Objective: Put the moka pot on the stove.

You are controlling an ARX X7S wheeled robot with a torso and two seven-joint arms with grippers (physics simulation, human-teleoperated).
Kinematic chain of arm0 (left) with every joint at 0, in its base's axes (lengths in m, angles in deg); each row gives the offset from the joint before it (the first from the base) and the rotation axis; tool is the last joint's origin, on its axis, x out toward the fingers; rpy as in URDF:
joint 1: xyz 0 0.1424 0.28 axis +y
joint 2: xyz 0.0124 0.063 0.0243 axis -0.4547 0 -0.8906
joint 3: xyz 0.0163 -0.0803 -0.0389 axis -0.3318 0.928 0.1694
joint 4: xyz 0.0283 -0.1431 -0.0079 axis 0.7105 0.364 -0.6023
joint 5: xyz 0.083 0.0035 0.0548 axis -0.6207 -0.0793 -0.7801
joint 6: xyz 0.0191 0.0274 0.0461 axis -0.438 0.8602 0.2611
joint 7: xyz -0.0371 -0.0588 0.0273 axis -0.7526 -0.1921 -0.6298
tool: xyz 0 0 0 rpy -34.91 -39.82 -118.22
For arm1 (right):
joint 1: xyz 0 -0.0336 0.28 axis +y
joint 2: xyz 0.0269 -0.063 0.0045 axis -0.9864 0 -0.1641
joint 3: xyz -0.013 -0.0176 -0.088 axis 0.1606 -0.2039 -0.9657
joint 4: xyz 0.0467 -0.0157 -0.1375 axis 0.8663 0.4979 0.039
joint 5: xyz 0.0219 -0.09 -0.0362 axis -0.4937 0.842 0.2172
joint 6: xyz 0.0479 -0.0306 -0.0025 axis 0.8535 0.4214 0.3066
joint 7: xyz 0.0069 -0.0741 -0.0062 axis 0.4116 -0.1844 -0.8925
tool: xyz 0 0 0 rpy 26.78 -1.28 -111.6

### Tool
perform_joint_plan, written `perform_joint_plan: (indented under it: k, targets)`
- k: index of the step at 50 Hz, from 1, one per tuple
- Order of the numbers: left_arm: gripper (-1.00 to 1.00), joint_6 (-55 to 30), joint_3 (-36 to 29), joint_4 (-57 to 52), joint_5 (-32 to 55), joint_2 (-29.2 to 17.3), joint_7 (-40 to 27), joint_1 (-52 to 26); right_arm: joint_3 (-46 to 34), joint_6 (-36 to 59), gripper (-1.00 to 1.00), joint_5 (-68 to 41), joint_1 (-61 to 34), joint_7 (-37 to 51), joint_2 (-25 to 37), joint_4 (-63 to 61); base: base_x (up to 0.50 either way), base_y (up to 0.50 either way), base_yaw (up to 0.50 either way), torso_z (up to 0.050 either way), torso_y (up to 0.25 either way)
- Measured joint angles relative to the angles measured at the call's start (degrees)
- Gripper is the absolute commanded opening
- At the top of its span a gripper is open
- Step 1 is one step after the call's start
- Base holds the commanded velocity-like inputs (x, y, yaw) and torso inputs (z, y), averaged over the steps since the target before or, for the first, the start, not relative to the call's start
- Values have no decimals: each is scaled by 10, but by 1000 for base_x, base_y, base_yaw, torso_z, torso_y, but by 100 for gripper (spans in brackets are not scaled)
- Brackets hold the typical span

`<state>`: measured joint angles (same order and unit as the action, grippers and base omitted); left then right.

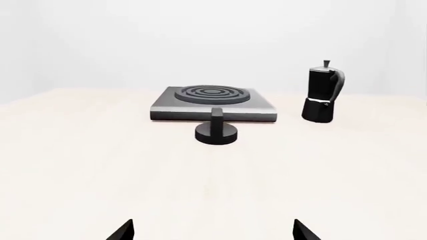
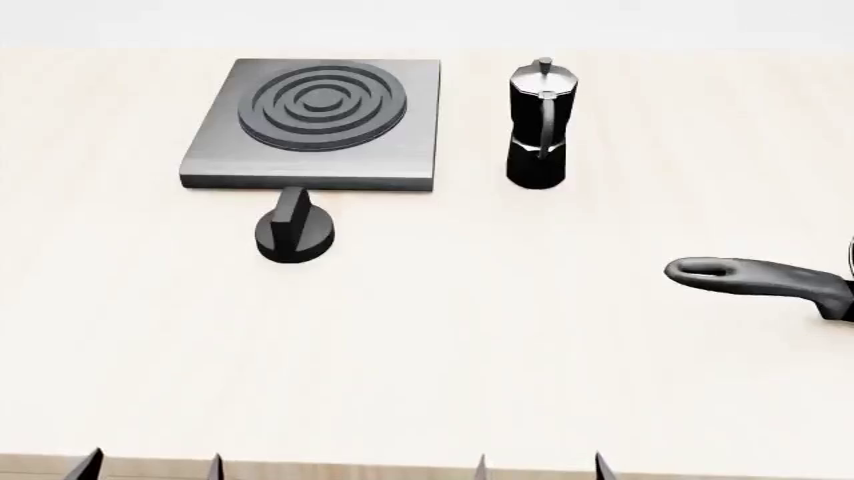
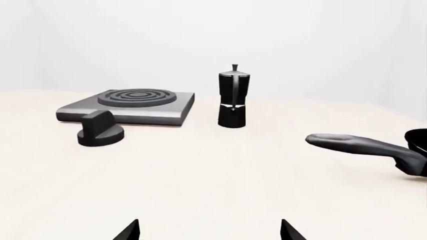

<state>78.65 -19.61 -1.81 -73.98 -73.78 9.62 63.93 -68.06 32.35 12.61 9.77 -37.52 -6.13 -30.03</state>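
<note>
- On the pale table [image 2: 427, 350], far side: stove [image 2: 318, 125], flat, bare.
- At the right edge: pan handle [image 2: 754, 280].
- Just right of the stove, apart from it: moka pot [image 2: 539, 125], upright.
- Before the stove: round knob [image 2: 295, 232].
- At the near edge: left gripper [image 2: 150, 466] and right gripper [image 2: 541, 467], both spread wide, holding nothing.

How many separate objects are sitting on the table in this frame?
4. The flat dark-grey metal stove at far left, a squat black ridged knob just in front of it, the faceted black moka pot to its right, and a black long-handled pan, partly out of frame.
</note>
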Motion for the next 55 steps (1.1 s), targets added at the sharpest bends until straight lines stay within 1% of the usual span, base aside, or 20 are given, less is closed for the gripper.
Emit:
perform_joint_plan:
  k: [18,30,55]
  targets:
    - [100,18,-13,-12,11,-13,-13,7,-18,7,100,-1,10,18,15,-46,13,0,0,0,0]
    - [100,25,-21,-16,17,-20,-20,8,-29,13,100,1,13,29,23,-67,263,0,0,0,0]
    - [100,28,-34,-18,25,-33,-35,8,-42,14,100,-6,11,44,34,-66,280,0,0,0,0]
